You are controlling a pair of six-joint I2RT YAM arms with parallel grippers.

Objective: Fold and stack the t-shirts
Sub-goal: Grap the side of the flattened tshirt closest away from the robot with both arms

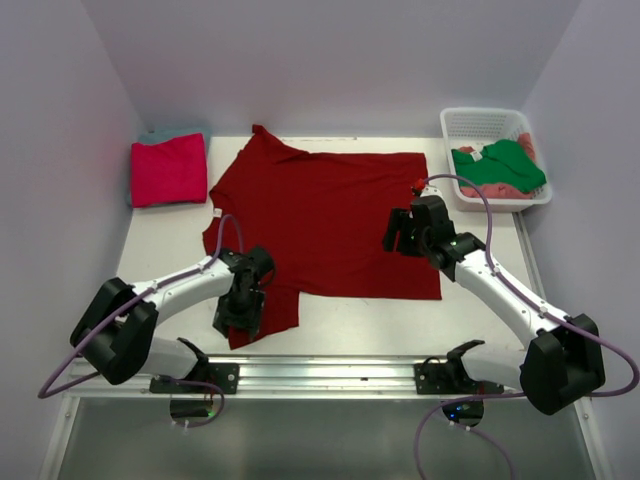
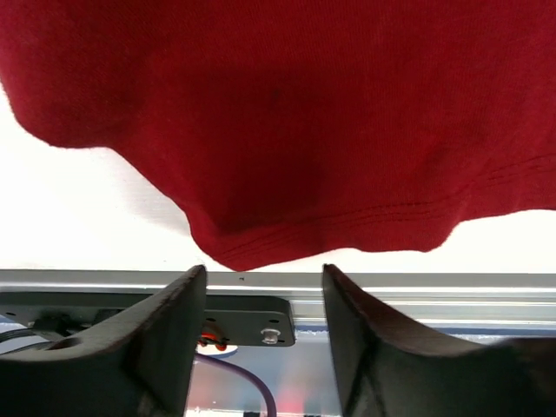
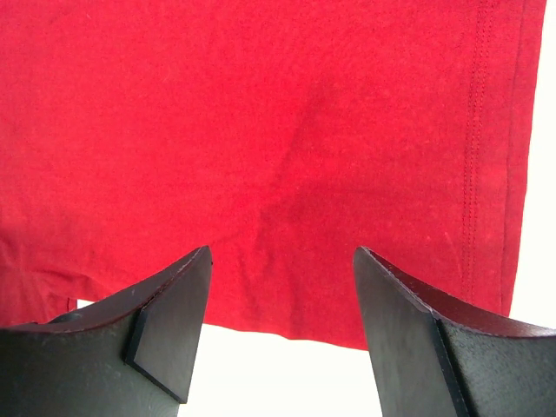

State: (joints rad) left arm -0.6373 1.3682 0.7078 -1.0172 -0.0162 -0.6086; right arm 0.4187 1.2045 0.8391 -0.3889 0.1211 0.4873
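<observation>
The dark red t-shirt [image 1: 330, 215] lies spread flat across the middle of the bench [image 1: 165, 250]. The left jaws are spread and empty at its near-left sleeve edge. The right jaws, also spread, are above its right side. A folded magenta-pink t-shirt [image 1: 168, 170] sits far left, and a green t-shirt [image 1: 505, 165] lies in the white basket [image 1: 480, 120] far right.

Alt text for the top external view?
A dark red t-shirt lies spread on the table, open left gripper over its near sleeve, open right gripper over its right side. Folded magenta-pink t-shirt far left; white basket far right.
</observation>
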